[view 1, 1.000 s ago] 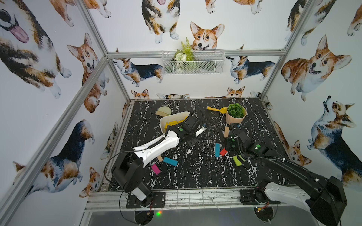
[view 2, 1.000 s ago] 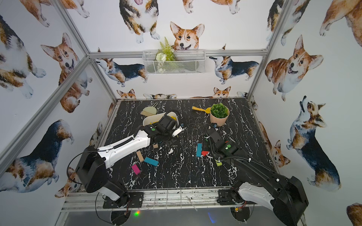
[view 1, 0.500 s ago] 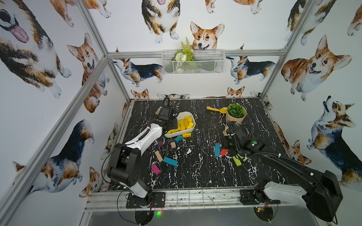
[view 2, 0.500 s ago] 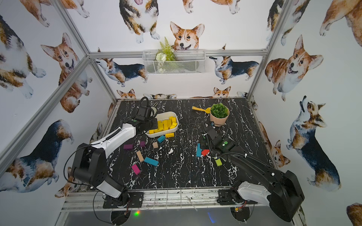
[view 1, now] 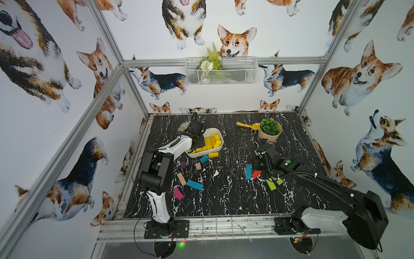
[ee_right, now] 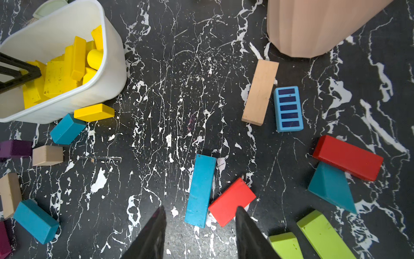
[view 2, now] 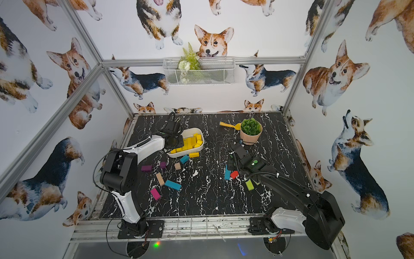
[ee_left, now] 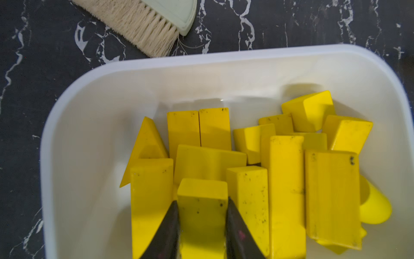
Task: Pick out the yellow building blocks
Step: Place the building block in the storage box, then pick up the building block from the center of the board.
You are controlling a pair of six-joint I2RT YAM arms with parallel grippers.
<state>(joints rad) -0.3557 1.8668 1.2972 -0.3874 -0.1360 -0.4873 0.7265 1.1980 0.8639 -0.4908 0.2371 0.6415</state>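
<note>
Several yellow building blocks (view 1: 210,143) (view 2: 190,142) lie piled in a white bin (view 1: 218,132) (view 2: 198,130) at the back left. My left gripper (ee_left: 201,201) hangs over that pile. Its fingers rest against both sides of one yellow block (ee_left: 202,215), which stands on end among the others. One yellow bar (view 1: 213,154) (ee_right: 94,112) lies on the table just outside the bin. My right gripper (ee_right: 199,210) is open and holds nothing. It hovers low over the table near a blue bar (ee_right: 200,190) and a red block (ee_right: 230,201).
A brush (ee_left: 145,27) lies behind the bin. A potted plant (view 1: 270,131) and a yellow scoop (view 1: 246,125) stand at the back right. Lime-green bars (ee_right: 322,235), a red bar (ee_right: 348,157) and a teal wedge (ee_right: 331,188) lie near my right gripper. Teal, pink, purple and wooden blocks (view 1: 195,185) are scattered front left.
My left arm has drawn back from across the bin to its back-left side and now holds the yellow block over the pile. The right arm has hardly moved.
</note>
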